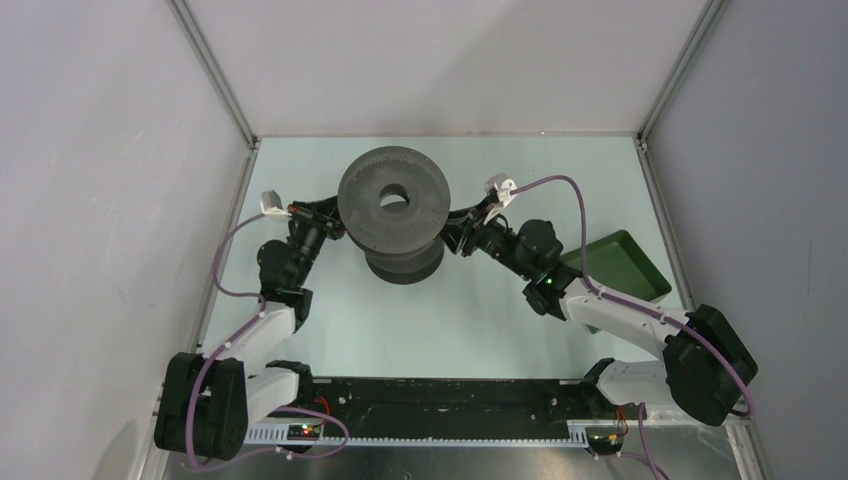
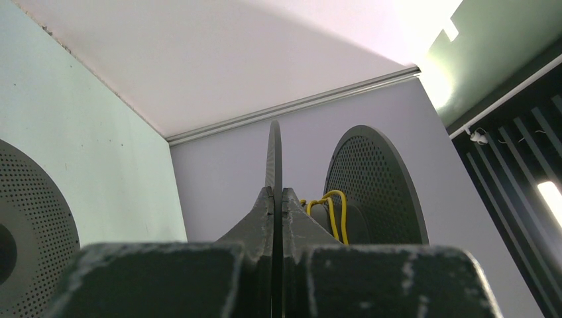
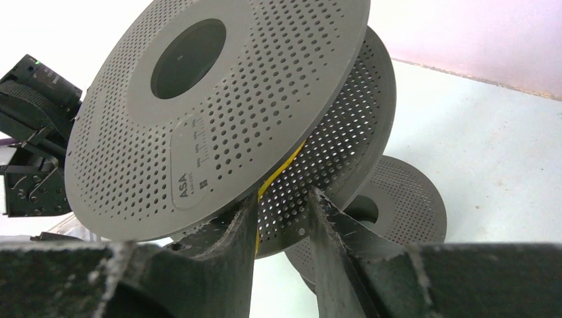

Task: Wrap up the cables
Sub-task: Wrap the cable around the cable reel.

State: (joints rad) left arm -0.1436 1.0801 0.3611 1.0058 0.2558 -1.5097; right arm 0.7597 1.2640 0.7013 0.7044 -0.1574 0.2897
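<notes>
A dark grey spool [image 1: 392, 200] is held tilted above the table. My left gripper [image 1: 333, 216] is shut on the thin edge of one of its flanges [image 2: 274, 149], seen edge-on between the jaws in the left wrist view [image 2: 274, 193]. The yellow cable [image 2: 337, 211] is looped on the hub beside the other flange [image 2: 374, 179]. My right gripper [image 1: 458, 230] is at the spool's right side, jaws apart [image 3: 283, 199]. The yellow cable [image 3: 283, 171] comes out between the flanges and runs down the inner face of the left finger [image 3: 242, 228]. The red cable is out of view.
A second dark grey spool [image 1: 405, 262] lies on the table under the held one; it also shows in the right wrist view [image 3: 404, 205] and the left wrist view [image 2: 30, 225]. A green tray [image 1: 625, 262] sits at the right. Enclosure walls surround the table.
</notes>
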